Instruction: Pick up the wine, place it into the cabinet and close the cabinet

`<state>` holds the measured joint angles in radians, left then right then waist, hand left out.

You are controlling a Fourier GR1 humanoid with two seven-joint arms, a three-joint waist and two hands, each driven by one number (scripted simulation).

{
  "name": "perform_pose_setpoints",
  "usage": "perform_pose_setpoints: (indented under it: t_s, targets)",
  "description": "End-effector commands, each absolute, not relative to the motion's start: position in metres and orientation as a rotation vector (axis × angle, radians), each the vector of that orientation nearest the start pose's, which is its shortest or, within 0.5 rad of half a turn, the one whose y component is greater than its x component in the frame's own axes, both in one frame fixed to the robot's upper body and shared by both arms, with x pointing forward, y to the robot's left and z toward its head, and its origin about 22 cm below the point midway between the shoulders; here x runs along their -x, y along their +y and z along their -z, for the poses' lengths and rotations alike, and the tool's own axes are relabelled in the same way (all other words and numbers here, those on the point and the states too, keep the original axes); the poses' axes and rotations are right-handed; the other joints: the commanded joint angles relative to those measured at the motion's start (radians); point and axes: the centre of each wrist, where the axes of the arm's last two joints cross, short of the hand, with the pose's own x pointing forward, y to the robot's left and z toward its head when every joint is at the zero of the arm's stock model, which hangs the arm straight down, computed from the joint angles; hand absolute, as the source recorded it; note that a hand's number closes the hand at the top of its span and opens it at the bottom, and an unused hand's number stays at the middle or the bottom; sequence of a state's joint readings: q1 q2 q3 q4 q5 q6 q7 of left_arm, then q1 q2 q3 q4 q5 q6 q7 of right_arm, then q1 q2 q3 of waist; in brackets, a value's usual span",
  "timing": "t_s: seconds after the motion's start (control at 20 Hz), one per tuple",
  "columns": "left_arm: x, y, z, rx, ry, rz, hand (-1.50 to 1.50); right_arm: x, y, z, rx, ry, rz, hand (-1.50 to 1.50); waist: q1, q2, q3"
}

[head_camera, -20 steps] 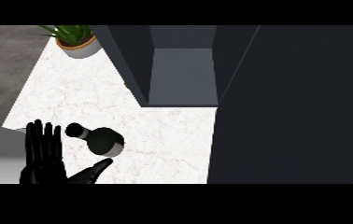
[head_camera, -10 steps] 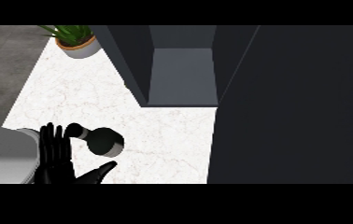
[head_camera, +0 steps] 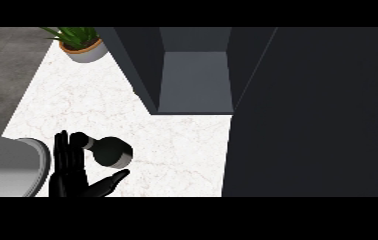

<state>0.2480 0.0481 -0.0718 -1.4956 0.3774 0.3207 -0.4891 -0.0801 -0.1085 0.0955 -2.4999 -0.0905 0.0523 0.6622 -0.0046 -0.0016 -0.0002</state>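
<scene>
We see the cabinet (head_camera: 193, 79) filling the upper middle and right of the frame, its door (head_camera: 303, 114) swung wide so the inside stands ready to take the bottle. Below it spreads the white tabletop (head_camera: 170, 144). At lower left our left hand (head_camera: 70, 176) is spread, fingers straight and thumb out, just beside the wine (head_camera: 111, 151), which looks upright, untouched, apparently lined up for a grasp. A potted plant (head_camera: 83, 45) sits upper left, well apart.

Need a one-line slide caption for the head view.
Left hand, fingers open, beside the wine; cabinet open.
</scene>
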Motion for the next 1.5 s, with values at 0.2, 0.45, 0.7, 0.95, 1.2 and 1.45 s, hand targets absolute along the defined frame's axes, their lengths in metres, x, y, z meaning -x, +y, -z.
perform_pose_setpoints:
  t_s: [0.2, 0.45, 0.7, 0.95, 1.2, 1.45]
  targets:
    - [-0.177, 0.233, 0.095, -0.209, -1.66, -0.476, -1.5, -0.129, -0.216, -0.207, -0.205, -1.942, -0.264, -1.5, 0.001, 0.001, 0.0]
    - [-0.182, 0.257, 0.087, -0.201, -1.649, -0.495, -1.5, -0.13, -0.21, -0.212, -0.222, -1.957, -0.247, -1.5, 0.003, 0.001, 0.0]
    - [-0.193, 0.253, 0.087, -0.162, -1.635, -0.51, -1.5, -0.117, -0.219, -0.218, -0.211, -1.942, -0.262, -1.5, 0.001, 0.0, 0.0]
    - [-0.184, 0.245, 0.106, -0.171, -1.659, -0.531, -1.5, -0.122, -0.216, -0.214, -0.195, -1.949, -0.26, -1.5, 0.003, 0.0, 0.0]
    - [-0.211, 0.233, 0.124, -0.138, -1.675, -0.554, -1.5, -0.12, -0.215, -0.222, -0.209, -1.936, -0.256, -1.5, -0.003, 0.001, 0.0]
    - [-0.216, 0.228, 0.119, 0.006, -1.699, -0.52, 1.5, -0.123, -0.216, -0.231, -0.207, -1.942, -0.288, -1.5, -0.002, 0.0, 0.0]
